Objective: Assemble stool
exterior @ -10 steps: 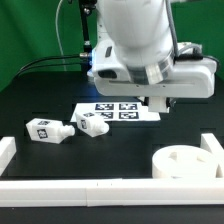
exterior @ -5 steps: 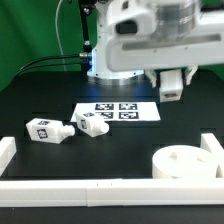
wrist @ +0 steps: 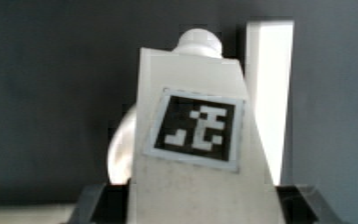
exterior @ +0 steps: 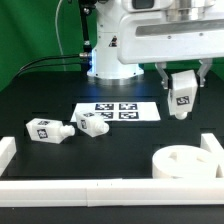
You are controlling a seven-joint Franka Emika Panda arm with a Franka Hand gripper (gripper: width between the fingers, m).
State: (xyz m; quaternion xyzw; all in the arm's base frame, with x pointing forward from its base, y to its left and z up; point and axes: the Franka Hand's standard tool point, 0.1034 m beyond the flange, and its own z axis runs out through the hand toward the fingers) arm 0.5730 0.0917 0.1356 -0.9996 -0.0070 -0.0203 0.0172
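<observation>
My gripper (exterior: 182, 92) is shut on a white stool leg (exterior: 182, 97) with a black-and-white tag and holds it upright in the air at the exterior view's right, above the table. In the wrist view the same leg (wrist: 194, 130) fills the middle, clamped between the two dark fingers (wrist: 101, 200), its peg end pointing away. The round white seat (exterior: 185, 163) with sockets lies at the front right against the rail. Two more tagged legs (exterior: 44, 130) (exterior: 92, 124) lie on their sides at the left.
The marker board (exterior: 122, 111) lies flat in the middle of the black table. White border rails run along the front (exterior: 100, 190) and stand at the left (exterior: 6, 150) and right (exterior: 212, 148). The robot base (exterior: 105, 50) stands behind.
The arm has swung up and toward the exterior view's right, carrying the already lifted leg higher in the air.
</observation>
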